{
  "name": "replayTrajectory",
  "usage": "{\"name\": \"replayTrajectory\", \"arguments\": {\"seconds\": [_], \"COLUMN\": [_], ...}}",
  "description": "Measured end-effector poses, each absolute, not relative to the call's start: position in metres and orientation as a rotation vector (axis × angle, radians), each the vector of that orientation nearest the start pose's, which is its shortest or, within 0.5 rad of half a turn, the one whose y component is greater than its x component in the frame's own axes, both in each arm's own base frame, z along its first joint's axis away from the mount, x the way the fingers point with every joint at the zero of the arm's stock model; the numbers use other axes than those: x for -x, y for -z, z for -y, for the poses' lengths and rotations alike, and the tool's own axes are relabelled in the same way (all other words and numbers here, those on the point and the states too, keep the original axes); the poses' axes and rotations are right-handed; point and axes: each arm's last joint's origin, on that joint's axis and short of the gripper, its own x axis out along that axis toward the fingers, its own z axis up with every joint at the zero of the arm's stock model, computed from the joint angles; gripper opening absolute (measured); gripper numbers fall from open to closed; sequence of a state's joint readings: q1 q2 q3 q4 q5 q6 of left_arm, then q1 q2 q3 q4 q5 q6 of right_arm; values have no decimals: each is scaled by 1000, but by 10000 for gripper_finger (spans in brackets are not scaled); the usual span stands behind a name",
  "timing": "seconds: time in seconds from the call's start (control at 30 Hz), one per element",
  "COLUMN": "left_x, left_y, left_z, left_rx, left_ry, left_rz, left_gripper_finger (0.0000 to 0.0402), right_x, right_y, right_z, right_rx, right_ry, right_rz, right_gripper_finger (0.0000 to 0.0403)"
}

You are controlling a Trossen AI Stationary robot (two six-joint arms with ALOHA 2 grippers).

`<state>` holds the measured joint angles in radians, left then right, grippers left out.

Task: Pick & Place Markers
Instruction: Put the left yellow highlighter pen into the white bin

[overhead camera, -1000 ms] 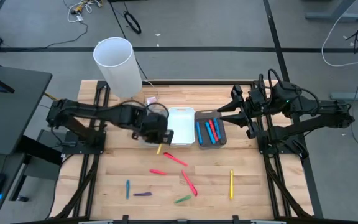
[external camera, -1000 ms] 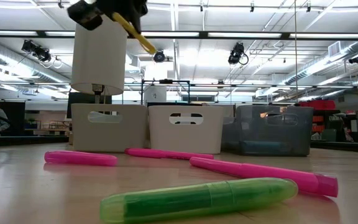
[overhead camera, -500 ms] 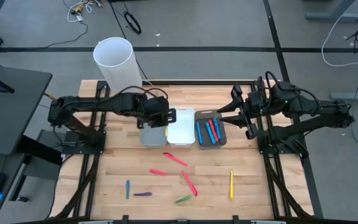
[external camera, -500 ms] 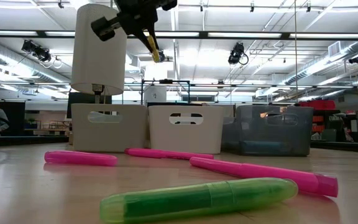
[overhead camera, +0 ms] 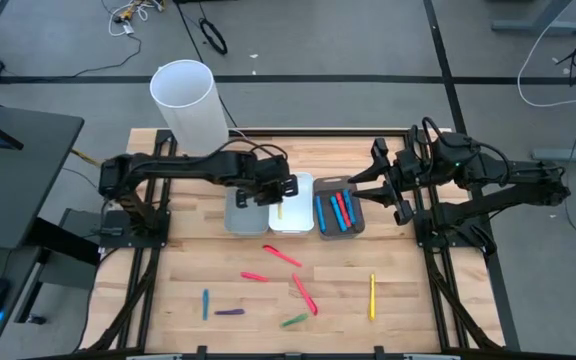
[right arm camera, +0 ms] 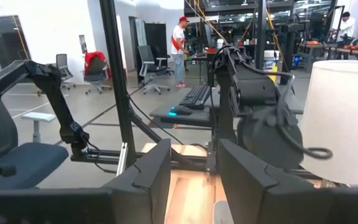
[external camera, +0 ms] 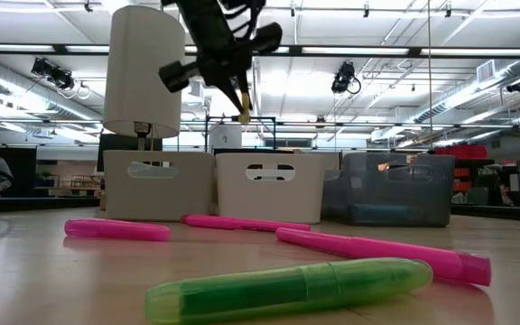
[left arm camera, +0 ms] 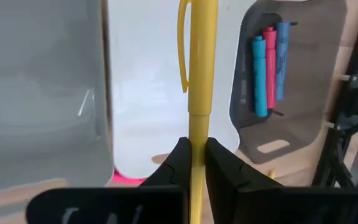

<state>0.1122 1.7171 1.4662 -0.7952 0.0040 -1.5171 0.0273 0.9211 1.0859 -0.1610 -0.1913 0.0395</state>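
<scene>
left gripper clamped on yellow marker over white bin, right gripper parked with jaws apart, could bounce out if dropped this high

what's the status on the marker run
Left pincer shut on yellow marker, above white bin. Right pincer parted, empty, waiting beside dark bin. Nothing blocking.

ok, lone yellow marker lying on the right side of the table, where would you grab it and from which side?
Grip the yellow marker at mid-length, coming straight down from above. It lies flat on the wooden table, pointing almost straight toward the front edge, so set the fingers across its thin width. Nothing lies close beside it. The right gripper, open and waiting beside the dark bin, looks nearest; the left gripper already holds another yellow marker.
</scene>
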Motion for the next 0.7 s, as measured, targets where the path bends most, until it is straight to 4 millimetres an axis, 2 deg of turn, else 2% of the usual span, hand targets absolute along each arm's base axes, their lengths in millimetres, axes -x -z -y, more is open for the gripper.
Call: {"name": "replayTrajectory", "arguments": {"seconds": [0.33, 0.7], "left_x": [-376, -393], "left_y": [-249, -209], "left_z": [-58, -60], "left_rx": [1412, 1384], "left_ry": [-875, -904], "left_rz": [-778, -870], "left_gripper_finger": [24, 24], "right_x": [-188, -188], "right_y": [-413, -412], "right_z": [-11, -11], "right_rx": [-36, -38], "right_ry": [-219, -219], "right_rz": [-2, -13], "right_gripper_finger": [134, 134]}}
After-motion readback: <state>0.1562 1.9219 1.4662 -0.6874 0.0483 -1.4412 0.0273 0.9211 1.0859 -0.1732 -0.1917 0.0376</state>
